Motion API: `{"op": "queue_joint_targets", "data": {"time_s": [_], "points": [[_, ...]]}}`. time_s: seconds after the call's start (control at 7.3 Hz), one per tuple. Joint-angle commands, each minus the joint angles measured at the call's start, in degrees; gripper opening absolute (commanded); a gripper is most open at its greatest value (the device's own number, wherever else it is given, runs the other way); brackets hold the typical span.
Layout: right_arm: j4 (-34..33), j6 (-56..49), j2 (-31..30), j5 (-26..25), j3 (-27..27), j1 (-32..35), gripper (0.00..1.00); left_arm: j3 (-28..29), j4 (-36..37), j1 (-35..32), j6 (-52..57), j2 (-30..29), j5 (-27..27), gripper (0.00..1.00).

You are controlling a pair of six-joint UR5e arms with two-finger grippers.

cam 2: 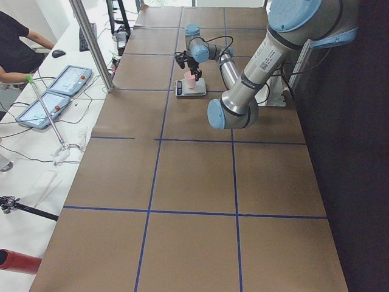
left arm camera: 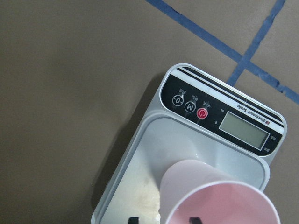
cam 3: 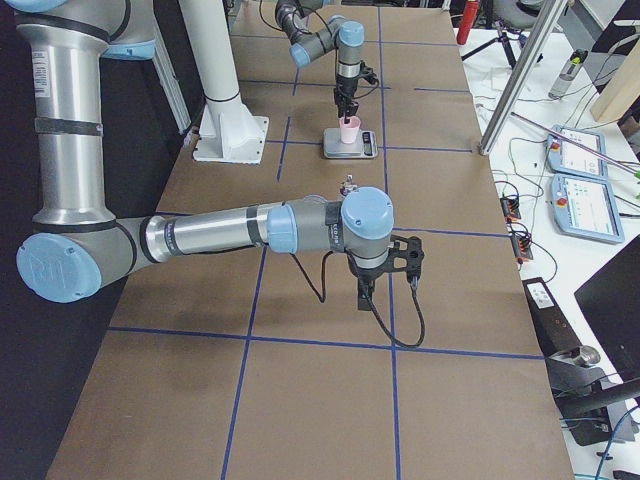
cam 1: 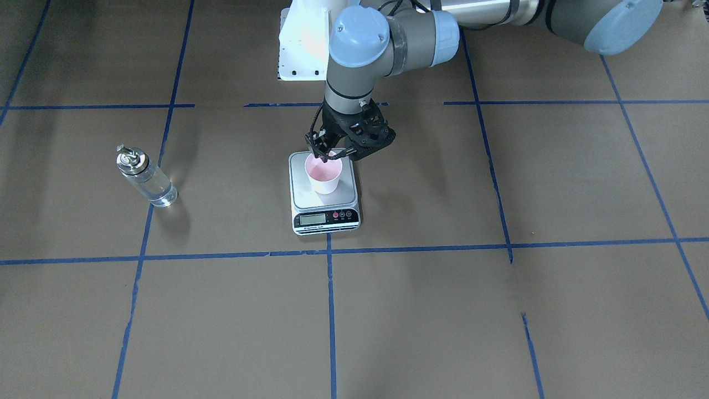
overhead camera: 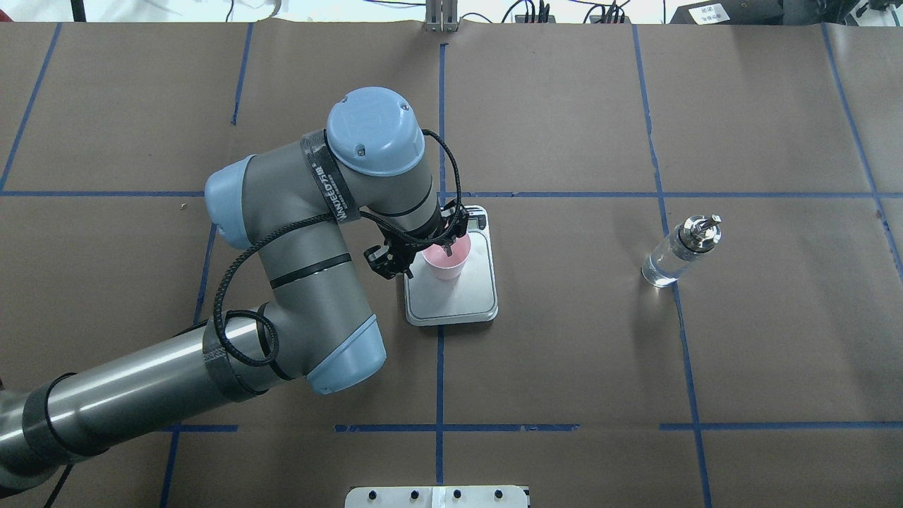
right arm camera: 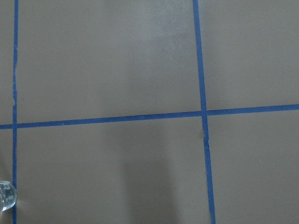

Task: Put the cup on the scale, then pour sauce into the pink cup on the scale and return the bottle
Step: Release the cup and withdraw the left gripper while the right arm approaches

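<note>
The pink cup [cam 1: 324, 174] stands upright on the silver platform of the scale [cam 1: 325, 219], toward the display. My left gripper [cam 1: 324, 153] is right over the cup's rim, open. In the left wrist view one fingertip [left arm camera: 134, 219] is outside the cup [left arm camera: 210, 186] and the other inside, neither touching the wall. The clear bottle [cam 1: 146, 178] with its silver spout stands alone far off on the robot's right side, clear liquid in it. My right gripper [cam 3: 386, 290] hangs over bare table near the bottle; I cannot tell if it is open or shut.
Brown paper with blue tape lines covers the table [overhead camera: 564, 339]. A white mounting plate [overhead camera: 437, 496] sits at the robot's edge. Tablets [cam 2: 58, 91] and cables lie on the side bench. The bottle's base [right arm camera: 6, 194] shows at the right wrist view's lower left corner.
</note>
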Motion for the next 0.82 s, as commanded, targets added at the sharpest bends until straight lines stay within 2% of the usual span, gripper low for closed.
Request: {"op": "queue_joint_targets", "data": {"time_s": [0.0, 0.14, 0.27, 0.41, 0.55, 0.68], "points": [[-0.6, 1.0, 0.0, 0.1, 4.1, -0.2, 1.0, -10.3, 12.2, -3.2, 8.1, 0.2, -0.3, 1.0], [-0.6, 5.3, -0.1, 0.1, 7.7, -1.4, 1.0, -13.7, 17.3, -5.2, 10.5, 0.3, -0.4, 1.0], [-0.6, 14.2, -0.2, -0.5, 13.9, -5.8, 1.0, -19.8, 24.2, -6.7, 15.1, 1.6, -0.5, 1.0], [-0.6, 19.7, -0.2, -3.3, 19.4, -10.2, 1.0, -24.7, 26.0, -8.6, 18.1, 5.0, -0.6, 1.0], [-0.6, 24.9, -0.9, -8.5, 25.0, -15.7, 1.0, -27.2, 26.2, -11.4, 21.7, 7.6, -1.2, 1.0], [-0.6, 30.2, -1.1, -9.0, 28.7, -19.4, 1.0, -28.5, 26.2, -15.2, 25.9, 9.2, -2.5, 1.0]]}}
